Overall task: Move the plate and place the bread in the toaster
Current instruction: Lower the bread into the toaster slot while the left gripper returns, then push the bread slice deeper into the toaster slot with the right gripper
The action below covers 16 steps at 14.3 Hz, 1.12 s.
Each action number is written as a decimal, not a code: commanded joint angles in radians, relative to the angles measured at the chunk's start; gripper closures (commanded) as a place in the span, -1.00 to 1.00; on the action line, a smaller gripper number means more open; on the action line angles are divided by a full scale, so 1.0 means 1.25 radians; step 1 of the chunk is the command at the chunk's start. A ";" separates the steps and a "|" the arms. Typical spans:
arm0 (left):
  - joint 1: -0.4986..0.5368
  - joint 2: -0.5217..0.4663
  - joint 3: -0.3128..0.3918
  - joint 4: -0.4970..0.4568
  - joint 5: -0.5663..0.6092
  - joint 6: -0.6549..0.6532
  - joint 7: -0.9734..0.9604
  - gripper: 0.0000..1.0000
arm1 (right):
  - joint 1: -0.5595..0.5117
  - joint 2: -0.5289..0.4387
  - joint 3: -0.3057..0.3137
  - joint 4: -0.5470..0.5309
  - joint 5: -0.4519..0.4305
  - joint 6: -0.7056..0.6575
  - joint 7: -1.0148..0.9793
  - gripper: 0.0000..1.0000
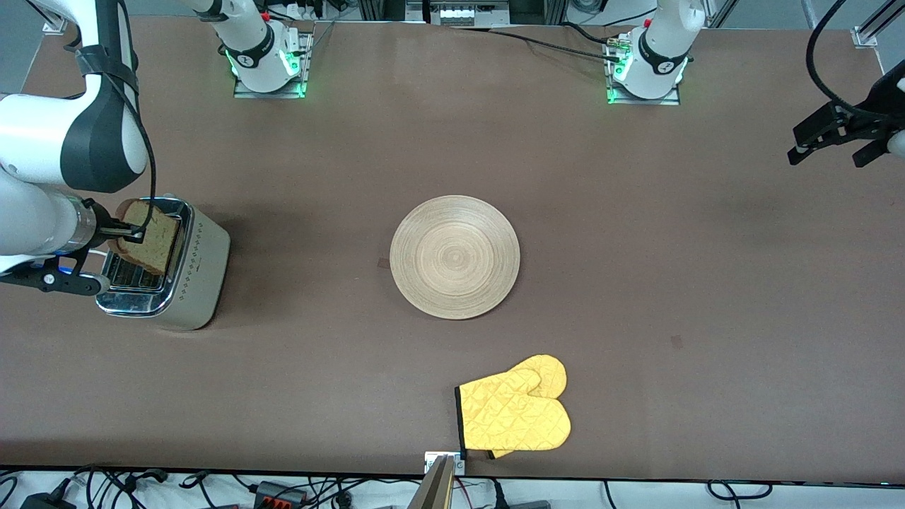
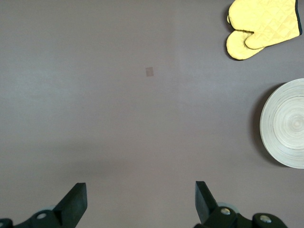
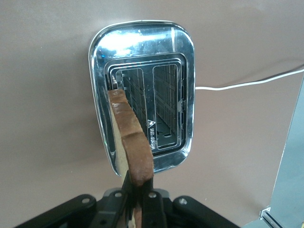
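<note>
The toaster stands at the right arm's end of the table, and its chrome top shows two slots. My right gripper is shut on the bread, a brown-crusted slice held on edge and tilted just over the toaster's top. In the right wrist view the bread lines up with one slot, pinched at its upper end by the right gripper. The round wooden plate lies bare at the table's middle. My left gripper waits open and empty over the left arm's end of the table.
A yellow oven mitt lies near the table's front edge, nearer to the front camera than the plate. The mitt also shows in the left wrist view. The toaster's white cord trails across the table.
</note>
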 commanded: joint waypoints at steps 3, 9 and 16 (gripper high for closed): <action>-0.052 -0.009 0.013 -0.006 0.077 0.010 0.016 -1.00 | -0.012 -0.013 0.001 -0.013 0.009 -0.007 -0.035 1.00; -0.046 0.001 0.007 -0.002 0.075 0.008 0.018 -1.00 | -0.021 -0.011 -0.003 -0.022 0.003 -0.023 -0.035 1.00; -0.047 0.002 0.004 -0.001 0.075 0.008 0.018 -1.00 | -0.028 -0.008 -0.003 -0.032 -0.028 -0.016 -0.037 1.00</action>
